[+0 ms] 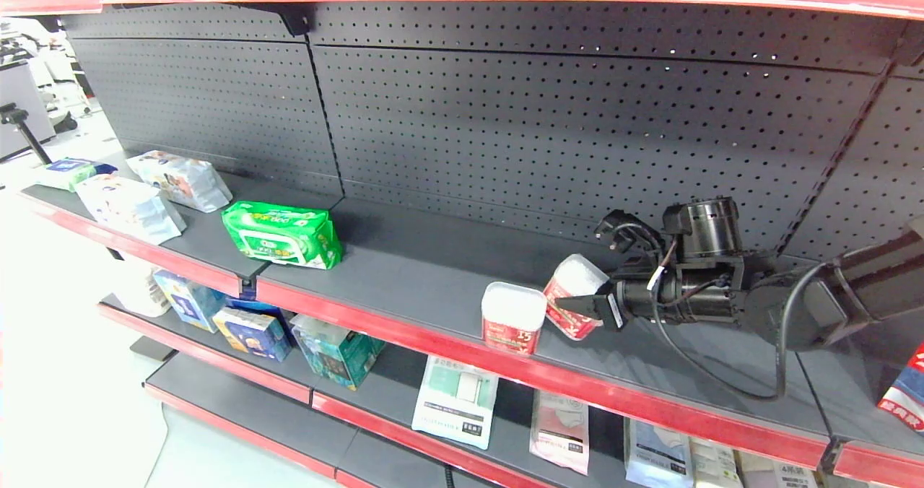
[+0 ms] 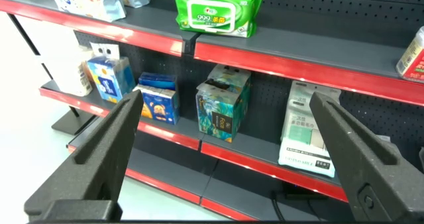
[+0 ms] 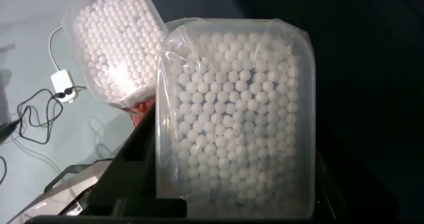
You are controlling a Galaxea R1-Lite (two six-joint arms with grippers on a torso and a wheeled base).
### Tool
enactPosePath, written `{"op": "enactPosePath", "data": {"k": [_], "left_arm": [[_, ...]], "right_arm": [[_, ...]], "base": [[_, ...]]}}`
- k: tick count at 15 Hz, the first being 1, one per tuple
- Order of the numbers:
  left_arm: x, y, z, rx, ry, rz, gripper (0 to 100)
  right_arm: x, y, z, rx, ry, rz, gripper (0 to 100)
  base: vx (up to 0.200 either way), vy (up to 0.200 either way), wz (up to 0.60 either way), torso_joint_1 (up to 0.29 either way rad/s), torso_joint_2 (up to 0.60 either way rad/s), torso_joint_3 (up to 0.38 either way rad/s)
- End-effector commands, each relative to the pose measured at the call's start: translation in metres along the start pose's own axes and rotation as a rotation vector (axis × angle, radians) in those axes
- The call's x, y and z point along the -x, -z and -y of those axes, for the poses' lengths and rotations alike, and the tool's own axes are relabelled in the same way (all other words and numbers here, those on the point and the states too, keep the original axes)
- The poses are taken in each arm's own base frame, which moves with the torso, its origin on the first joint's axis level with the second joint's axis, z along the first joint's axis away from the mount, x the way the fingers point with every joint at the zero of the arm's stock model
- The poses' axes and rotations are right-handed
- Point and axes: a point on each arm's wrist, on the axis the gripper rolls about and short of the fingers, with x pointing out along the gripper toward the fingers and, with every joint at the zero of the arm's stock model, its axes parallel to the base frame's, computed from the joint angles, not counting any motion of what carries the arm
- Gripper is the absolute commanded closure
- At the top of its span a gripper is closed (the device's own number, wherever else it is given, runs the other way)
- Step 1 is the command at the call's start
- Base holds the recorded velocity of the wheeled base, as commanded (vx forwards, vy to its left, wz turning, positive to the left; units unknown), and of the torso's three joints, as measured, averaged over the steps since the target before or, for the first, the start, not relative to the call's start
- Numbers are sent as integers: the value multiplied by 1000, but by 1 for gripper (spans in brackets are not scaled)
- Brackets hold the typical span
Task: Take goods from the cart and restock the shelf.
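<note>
A clear tub of white beads with a red label (image 1: 574,297) is tilted over the grey shelf board (image 1: 404,271), and my right gripper (image 1: 586,306) is shut on it from the right. In the right wrist view the held tub (image 3: 235,118) sits between the dark fingers (image 3: 136,161). A second, matching tub (image 1: 512,317) stands upright close beside it at the red front edge, and the second tub (image 3: 116,45) is just left of the held one. My left gripper (image 2: 225,158) hangs open and empty in front of the lower shelves.
A green wipes pack (image 1: 283,232) and white bags (image 1: 180,179) lie further left on the same shelf. A red-and-white pack (image 1: 906,394) is at the far right. Boxes and packets (image 2: 222,108) stand on the next shelf down. Bare board lies between the wipes and the tubs.
</note>
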Motion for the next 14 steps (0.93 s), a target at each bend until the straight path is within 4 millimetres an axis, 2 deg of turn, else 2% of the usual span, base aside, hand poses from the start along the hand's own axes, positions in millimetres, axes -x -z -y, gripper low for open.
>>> {"op": "enactPosePath", "data": {"k": [1, 5, 12, 14], "left_arm": [[0, 0, 0, 0, -1, 1, 0], [0, 0, 0, 1, 0, 1, 0], [0, 0, 0, 0, 0, 1, 0], [0, 0, 0, 1, -1, 1, 0]], "right_arm": [[0, -2, -3, -2, -7, 4, 100], [1, 0, -6, -13, -10, -3, 100], [-2, -5, 11, -20, 32, 20, 100], [-11, -10, 20, -13, 39, 36, 100]], "base": [[0, 0, 0, 0, 0, 0], [0, 0, 0, 0, 0, 0], [0, 0, 0, 0, 0, 0], [0, 0, 0, 0, 0, 0]]}}
